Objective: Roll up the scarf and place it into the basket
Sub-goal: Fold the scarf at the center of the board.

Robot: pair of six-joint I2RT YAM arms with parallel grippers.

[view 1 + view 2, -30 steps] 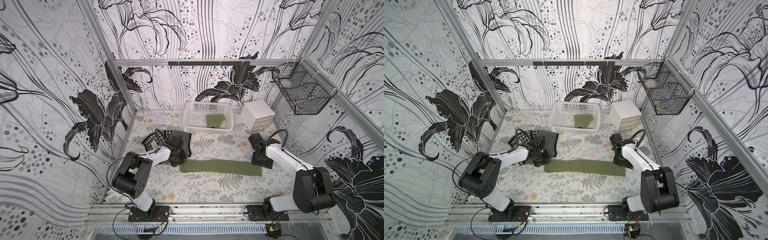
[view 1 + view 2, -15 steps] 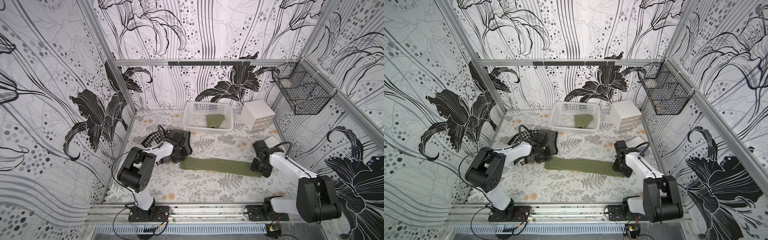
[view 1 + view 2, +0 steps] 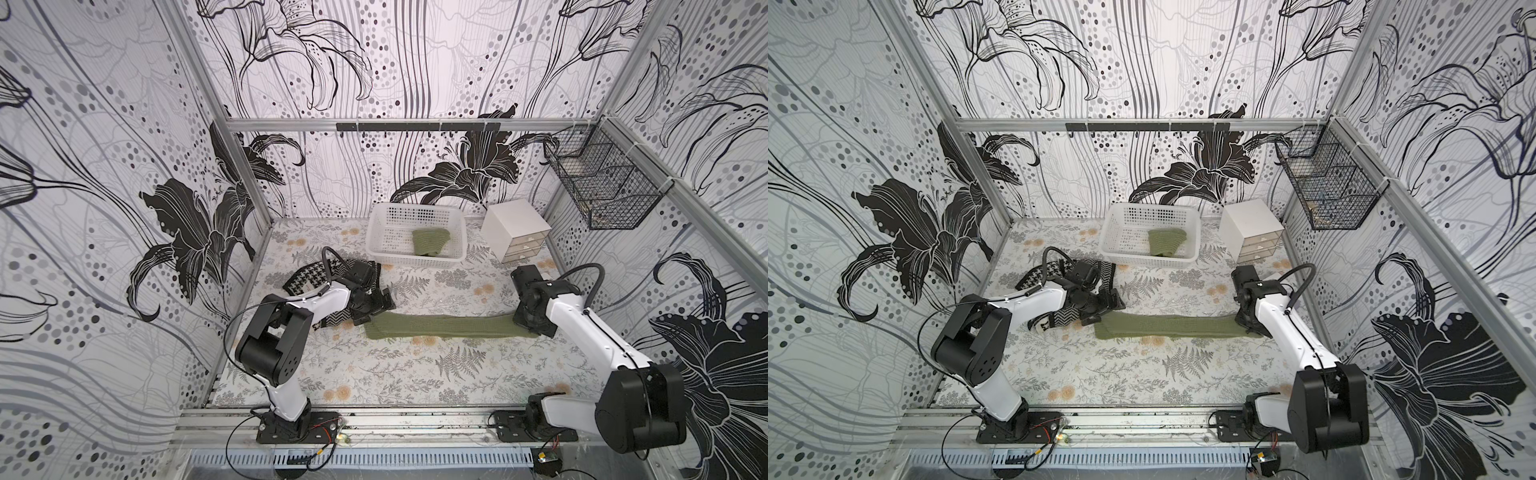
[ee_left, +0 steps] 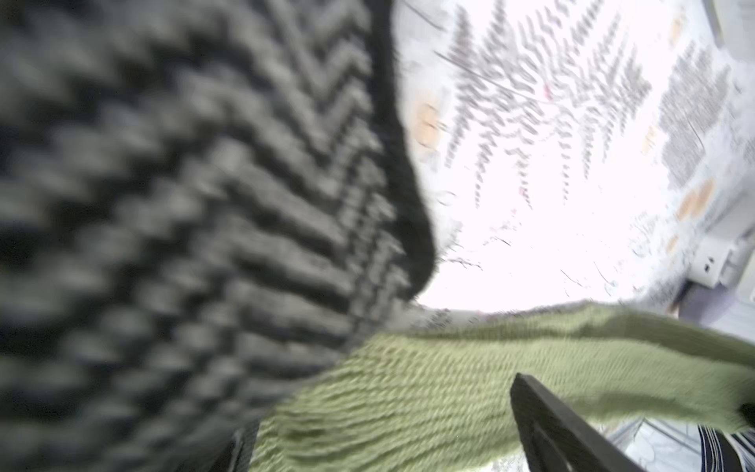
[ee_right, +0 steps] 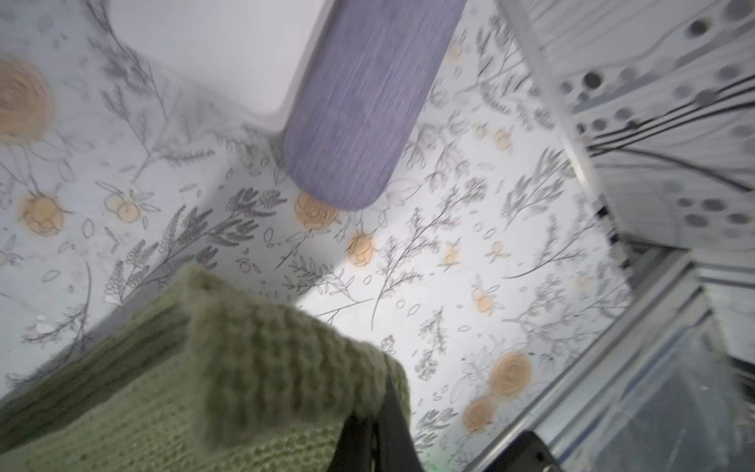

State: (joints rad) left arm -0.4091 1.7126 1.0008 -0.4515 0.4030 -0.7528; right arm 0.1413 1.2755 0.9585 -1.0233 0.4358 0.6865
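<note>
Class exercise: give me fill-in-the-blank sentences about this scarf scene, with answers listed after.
1. The long green scarf lies flat on the ____.
2. The white basket holds a folded ____ cloth.
3. The black-and-white scarf lies under the ____ arm.
4. The right gripper has its jaws ____ on the green scarf's end.
Answers: table; green; left; shut.

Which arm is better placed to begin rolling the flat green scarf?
Right. The right gripper is shut on one end of the green scarf, while the left gripper stands open by the other end, gripping nothing.
</note>
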